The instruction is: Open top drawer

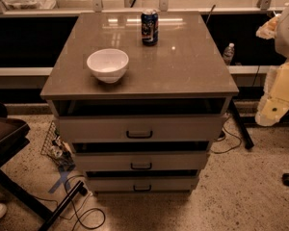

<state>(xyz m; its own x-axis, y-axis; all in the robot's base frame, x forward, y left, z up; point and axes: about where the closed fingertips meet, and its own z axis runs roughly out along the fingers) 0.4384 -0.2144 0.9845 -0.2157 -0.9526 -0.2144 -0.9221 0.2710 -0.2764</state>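
The top drawer (140, 128) is the widest of three pale grey fronts on the cabinet, just under the brown countertop (192, 66). Its small dark bar handle (139, 134) sits at the centre. A dark gap shows between its top edge and the countertop. My gripper (279, 88), in cream casing, is open at the right edge of the view. It is high and well to the right of the cabinet, far from the handle and touching nothing.
A white bowl (108, 64) and a blue soda can (150, 27) stand on the countertop. Two narrower drawers (140, 162) lie below the top one. A dark chair (5, 134) stands at the left, cables (82, 211) lie on the floor, and a water bottle (228, 53) stands behind on the right.
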